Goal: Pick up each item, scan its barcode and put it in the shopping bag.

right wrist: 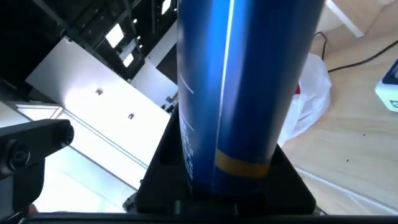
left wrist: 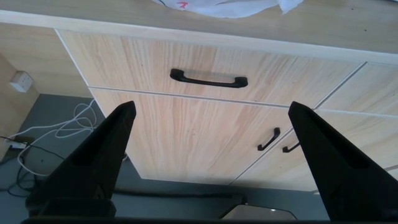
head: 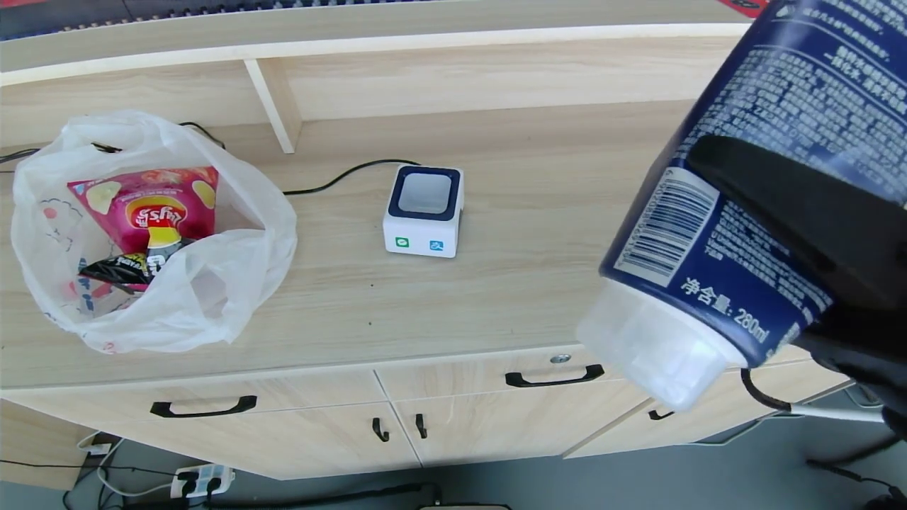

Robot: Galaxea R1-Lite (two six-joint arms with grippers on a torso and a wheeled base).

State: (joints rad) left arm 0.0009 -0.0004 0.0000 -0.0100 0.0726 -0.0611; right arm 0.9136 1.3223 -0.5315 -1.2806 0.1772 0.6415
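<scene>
A dark blue bottle [head: 751, 184] with a clear cap hangs tilted, cap down, high at the right, close to the head camera, its barcode label facing left. My right gripper [head: 808, 227] is shut on its body; the wrist view shows the same blue bottle [right wrist: 249, 93] between the black fingers [right wrist: 168, 155]. The white barcode scanner [head: 424, 210] stands in the middle of the wooden counter [head: 524, 276]. At the left lies the white shopping bag [head: 234, 283], open, holding a pink chip bag [head: 152, 209] and a black packet. My left gripper [left wrist: 211, 162] stands open below the counter edge, facing the drawers.
A black cable [head: 340, 176] runs from the scanner toward the back left. A raised wooden shelf with a divider [head: 273, 106] borders the counter's far side. Drawers with black handles [head: 554, 378] sit under the front edge. Cables and a power strip [head: 202, 482] lie on the floor.
</scene>
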